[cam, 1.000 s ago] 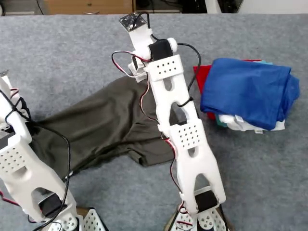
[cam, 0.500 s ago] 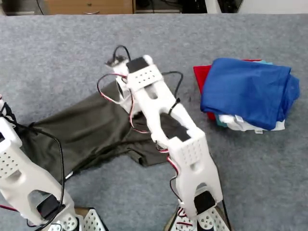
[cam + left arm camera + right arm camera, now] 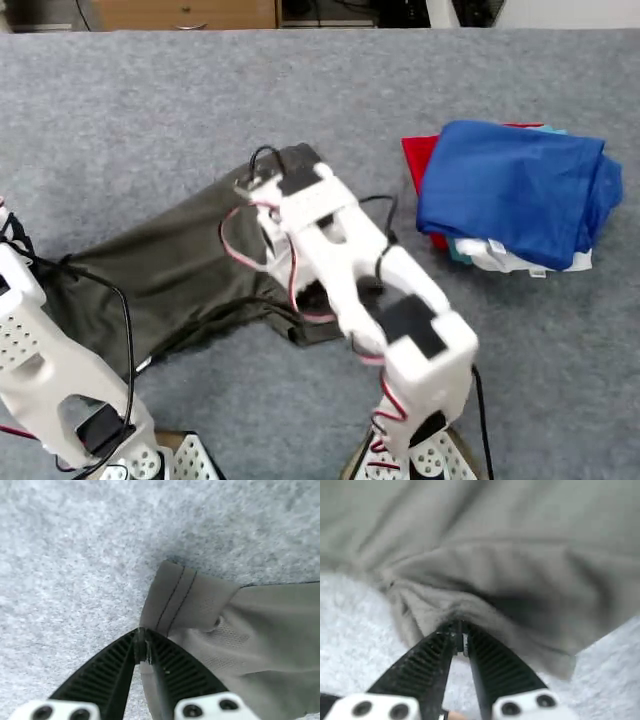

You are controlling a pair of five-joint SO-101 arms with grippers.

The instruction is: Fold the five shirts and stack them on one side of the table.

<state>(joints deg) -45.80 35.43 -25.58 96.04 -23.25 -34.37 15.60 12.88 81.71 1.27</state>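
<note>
- Down on the grey table (image 3: 150, 100): olive shirt (image 3: 170, 260) sprawled loose and creased across the left-middle, not yet folded.
- Over at the left tool (image 3: 142, 645): clamped tight on the olive shirt's (image 3: 240, 630) stitched edge, tips meeting right on the fabric. Just past them, a doubled-over flap with twin seam lines, bare table around it.
- From above, left arm (image 3: 40, 370) low at the near-left corner, by the shirt's left end, black cables trailing over the cloth.
- Across at the right tool (image 3: 457, 635): closed as well, pinching a bunched ridge of the same olive shirt (image 3: 520, 545). Soft folds rising behind it, grey table at both sides.
- From above, right arm (image 3: 350, 270) stretched from the near edge diagonally over the shirt, wrist sitting above the garment's right end.
- So, both tools locked on one garment, one at each end of it.
- Off to the right, well apart from the olive shirt: stack (image 3: 540, 215) of folded shirts. Blue shirt (image 3: 500, 170) on top, red shirt (image 3: 418, 155) peeking out at the far-left corner, white shirt (image 3: 500, 258) and a sliver of teal poking out along the near edge.
</note>
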